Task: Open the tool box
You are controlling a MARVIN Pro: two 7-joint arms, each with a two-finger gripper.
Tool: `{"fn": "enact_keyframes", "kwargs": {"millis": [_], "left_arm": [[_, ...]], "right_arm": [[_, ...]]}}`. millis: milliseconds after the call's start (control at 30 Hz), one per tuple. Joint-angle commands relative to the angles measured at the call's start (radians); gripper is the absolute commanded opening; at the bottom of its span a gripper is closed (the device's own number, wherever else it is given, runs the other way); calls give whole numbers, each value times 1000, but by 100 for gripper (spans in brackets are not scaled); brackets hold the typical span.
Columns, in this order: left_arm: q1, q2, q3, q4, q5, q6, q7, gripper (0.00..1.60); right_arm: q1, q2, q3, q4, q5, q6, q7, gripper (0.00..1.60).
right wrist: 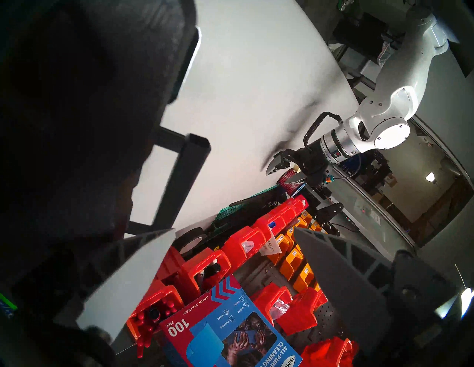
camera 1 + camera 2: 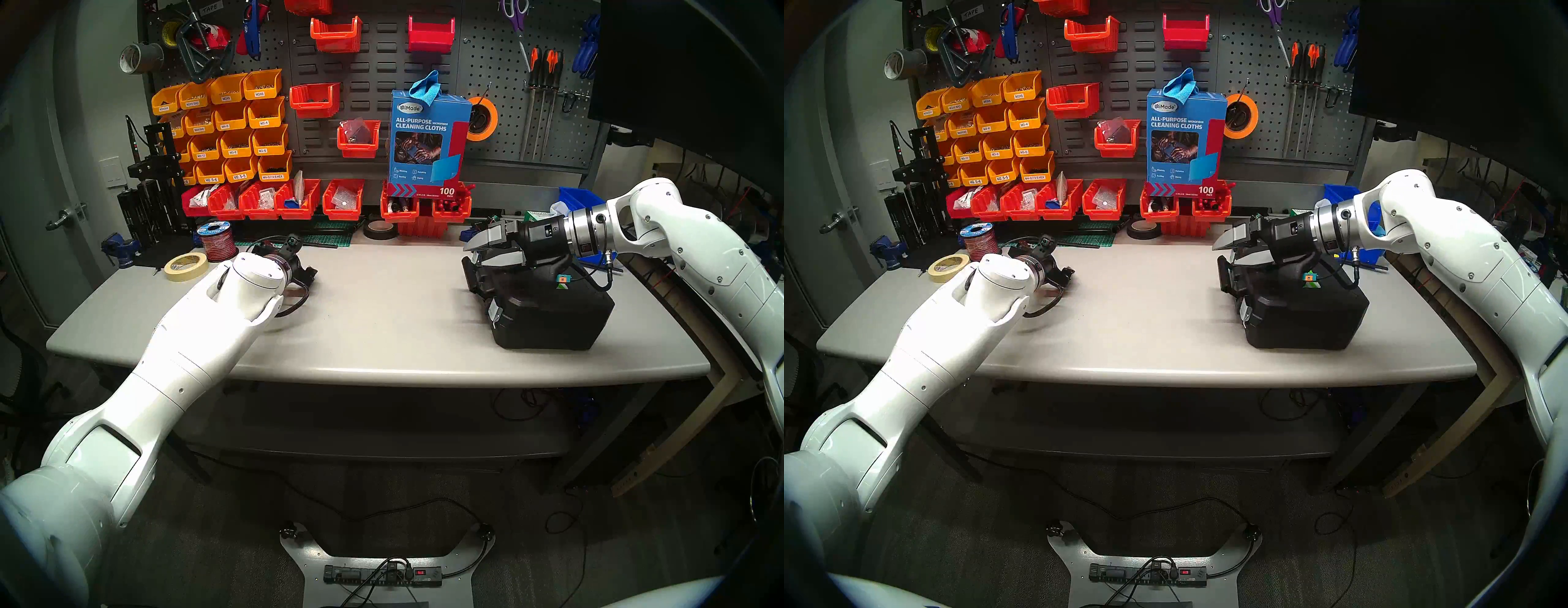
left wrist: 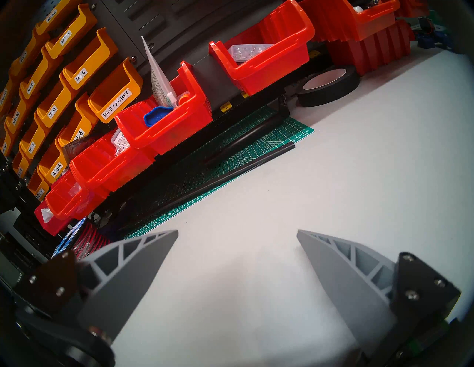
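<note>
Tool box handle, right-wrist view

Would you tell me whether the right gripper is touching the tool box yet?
Cannot tell. In the head views the open right gripper overlaps the tool box at its handle end, showing no gap; the right wrist view is too dark there.

Even indoor light brightens the tabletop; fisheye bending and dark rims frame every view. The right wrist view is mostly sharp, its left side nearly black.
</note>
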State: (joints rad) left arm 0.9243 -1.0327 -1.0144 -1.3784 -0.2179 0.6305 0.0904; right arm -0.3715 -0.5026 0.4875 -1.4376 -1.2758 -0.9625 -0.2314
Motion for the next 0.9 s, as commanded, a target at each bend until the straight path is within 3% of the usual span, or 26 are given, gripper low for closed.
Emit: {"fn": "enact_keyframes", "kwargs": {"millis": [0, 867], "left_arm": [[-14, -2, -3, -9, 1, -3, 0, 160], [-12, -2, -2, -8, -4, -3, 6, 160]], "right_arm": [[48, 4, -31, -3, -36, 3, -9, 160], [140, 38, -177, -5, -157, 3, -43, 160]]}}
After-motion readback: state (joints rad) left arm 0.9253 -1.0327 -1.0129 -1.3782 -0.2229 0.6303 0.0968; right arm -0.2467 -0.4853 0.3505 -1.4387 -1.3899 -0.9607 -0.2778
